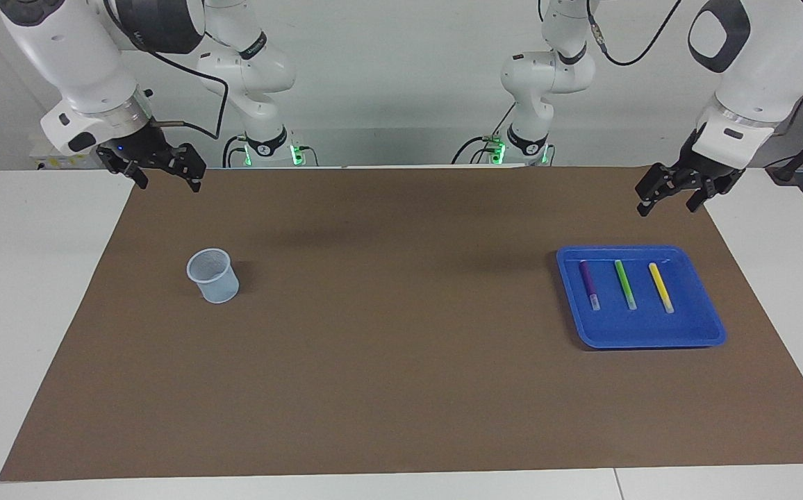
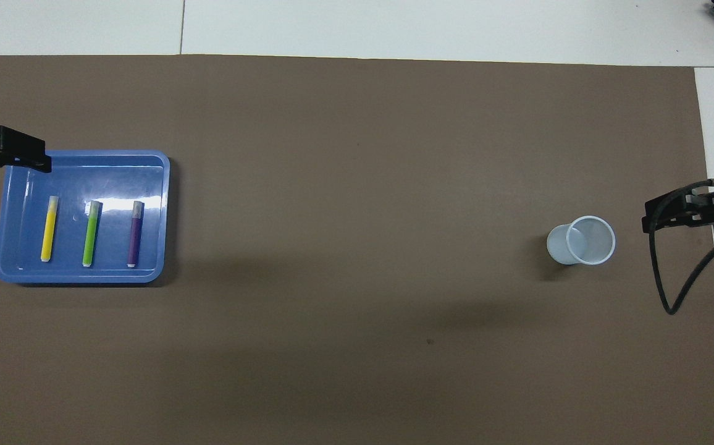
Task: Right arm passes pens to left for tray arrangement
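The left claw (image 1: 667, 200) hangs in the air over the brown mat (image 1: 401, 361) at the left arm's end of the table (image 1: 40, 292), just off the corner of the blue tray (image 1: 710, 326) that lies farthest from the robots. Its two fingers are spread wide apart and grip nothing; they touch neither the tray nor the mat. In the overhead view only its dark tip (image 2: 14, 148) shows, at the tray's rim.

The right claw (image 1: 165, 177) is raised over the mat's edge at the right arm's end, with a black cable (image 1: 200, 76) looping from its wrist. Its fingers also stand fully apart, empty.

All three pens lie flat inside the tray, side by side and parallel, none touching: the purple pen (image 1: 589, 285), the green pen (image 1: 625, 285) between the others, and the yellow pen (image 1: 660, 287) toward the table's end.

A pale translucent plastic cup (image 1: 213, 276) stands upright on the mat toward the right arm's end, well apart from the tray and empty.
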Available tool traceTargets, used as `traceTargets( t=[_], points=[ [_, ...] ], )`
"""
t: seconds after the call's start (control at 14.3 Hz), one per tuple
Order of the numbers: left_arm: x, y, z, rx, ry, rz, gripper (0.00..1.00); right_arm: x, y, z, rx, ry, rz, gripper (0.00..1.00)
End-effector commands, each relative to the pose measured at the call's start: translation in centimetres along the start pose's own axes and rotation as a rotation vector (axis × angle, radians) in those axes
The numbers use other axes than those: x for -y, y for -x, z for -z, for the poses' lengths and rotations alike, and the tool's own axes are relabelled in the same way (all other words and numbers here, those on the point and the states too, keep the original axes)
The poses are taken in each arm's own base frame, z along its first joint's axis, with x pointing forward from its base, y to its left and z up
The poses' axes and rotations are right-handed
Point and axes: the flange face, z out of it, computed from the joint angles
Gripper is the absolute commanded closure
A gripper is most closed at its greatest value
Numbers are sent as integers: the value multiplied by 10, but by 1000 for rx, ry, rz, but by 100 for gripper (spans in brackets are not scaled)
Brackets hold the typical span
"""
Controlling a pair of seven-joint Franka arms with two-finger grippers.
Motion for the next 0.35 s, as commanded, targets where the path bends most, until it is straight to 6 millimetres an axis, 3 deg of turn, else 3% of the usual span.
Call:
traceTargets(
  t=[0.0, 0.28],
  points=[
    [3, 8, 2, 9, 9, -8, 0, 1, -3, 2, -6, -6, -8, 0],
    [3, 7, 1, 12, 6, -8, 0, 1, -3, 2, -6, -6, -10, 0]
  ],
)
